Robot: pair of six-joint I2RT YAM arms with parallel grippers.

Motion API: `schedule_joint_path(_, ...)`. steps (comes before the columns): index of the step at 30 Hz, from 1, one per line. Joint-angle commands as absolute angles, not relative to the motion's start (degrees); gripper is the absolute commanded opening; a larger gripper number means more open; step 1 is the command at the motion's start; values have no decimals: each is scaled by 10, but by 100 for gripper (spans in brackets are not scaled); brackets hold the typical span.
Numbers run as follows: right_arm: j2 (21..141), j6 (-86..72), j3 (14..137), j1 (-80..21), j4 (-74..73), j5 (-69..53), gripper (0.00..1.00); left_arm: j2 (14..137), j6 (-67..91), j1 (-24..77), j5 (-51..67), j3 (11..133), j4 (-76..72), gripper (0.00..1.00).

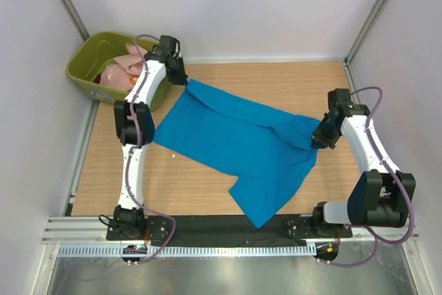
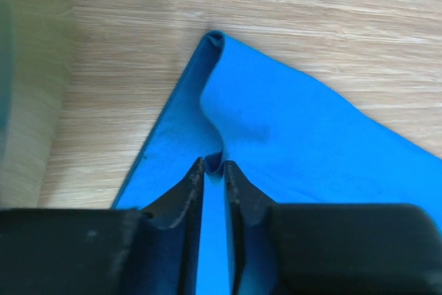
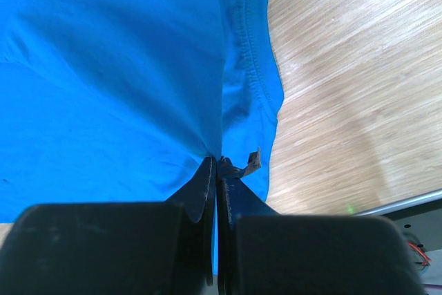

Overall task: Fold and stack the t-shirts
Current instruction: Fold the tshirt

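A bright blue t-shirt [image 1: 235, 143] lies spread across the wooden table, stretched between both arms. At the shirt's far left corner, by the tub, my left gripper [image 1: 181, 77] is low over the cloth. Its jaws [image 2: 215, 165] stand slightly apart, open, with a small fold of blue cloth [image 2: 297, 136] sitting loosely between the tips. My right gripper [image 1: 319, 141] is at the shirt's right edge, shut on a pinch of the blue fabric [image 3: 103, 67] near a hem; its tips [image 3: 218, 160] are pressed together. A pale pink t-shirt [image 1: 128, 67] lies bunched in the tub, with a bit of red-orange cloth [image 1: 105, 77] beside it.
An olive-green plastic tub [image 1: 83, 77] stands at the back left corner, right behind the left arm. White walls enclose the table on three sides. Bare wood [image 1: 290, 81] shows behind the shirt and at the front left [image 1: 179, 191].
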State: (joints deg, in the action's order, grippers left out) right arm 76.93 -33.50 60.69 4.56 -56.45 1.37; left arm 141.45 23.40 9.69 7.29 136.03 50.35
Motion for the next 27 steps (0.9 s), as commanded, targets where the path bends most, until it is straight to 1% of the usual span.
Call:
schedule_joint_path(1,775,-327,612,41,-557,8,1,1501,291,40,-41,1327,662,22)
schedule_joint_path(2,775,-325,613,41,-557,8,1,1504,290,40,-45,1329,664,24)
schedule_joint_path(3,777,-325,613,41,-557,7,1,1504,291,40,-48,1330,667,29)
schedule_joint_path(5,778,-322,618,41,-558,7,1,1494,292,40,-50,1326,665,33)
schedule_joint_path(6,777,-322,619,41,-559,8,1,1489,294,41,-53,1323,663,37)
schedule_joint_path(8,779,-319,619,41,-560,7,1,1469,295,41,-62,1306,650,39)
schedule_joint_path(14,780,-319,610,40,-555,7,1,1434,294,50,-77,1313,638,40)
schedule_joint_path(15,780,-319,609,40,-555,-11,1,1427,293,56,-70,1317,635,39)
schedule_joint_path(20,783,-325,619,34,-563,-21,1,1400,280,97,-59,1321,620,37)
schedule_joint_path(24,780,-326,630,32,-591,-8,1,1376,273,127,-46,1313,604,37)
schedule_joint_path(27,781,-327,610,32,-592,-6,1,1368,279,140,-35,1314,597,38)
